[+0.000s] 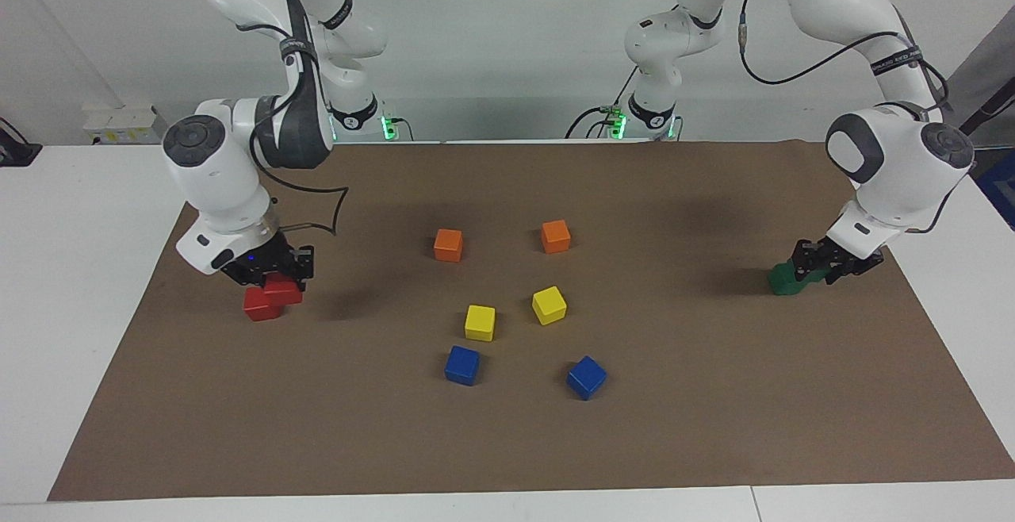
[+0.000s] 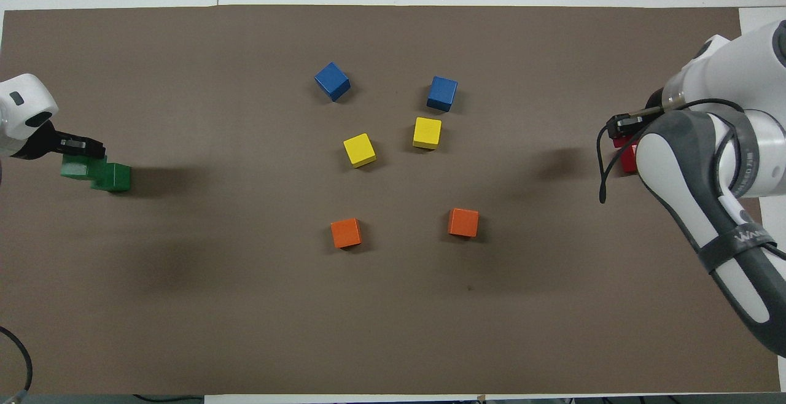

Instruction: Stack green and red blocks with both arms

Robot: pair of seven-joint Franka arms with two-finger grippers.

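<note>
Right gripper (image 1: 270, 268) is clamped on a red cube (image 1: 283, 290), held just over a second red cube (image 1: 259, 305) lying on the mat at the right arm's end of the table; whether the two touch cannot be told. Left gripper (image 1: 829, 262) is closed on a green cube (image 2: 75, 167) at the left arm's end, over and offset from a second green cube (image 2: 113, 177) resting on the mat; contact betw. them not discernible. Count: 2 red, 2 green, 2 orange cubes (image 1: 448, 245) (image 1: 556, 236), 2 yellow cubes (image 1: 480, 322) (image 1: 549, 305), 2 blue cubes (image 1: 462, 365) (image 1: 587, 377), 10 total. All equal-sized, smooth, square-edged, solid colour. Orange pair lies nearest the robots, then yellow, then blue, all mid-table. Surface: matte brown paper mat (image 1: 714, 427) on a white table (image 1: 79, 228).
</note>
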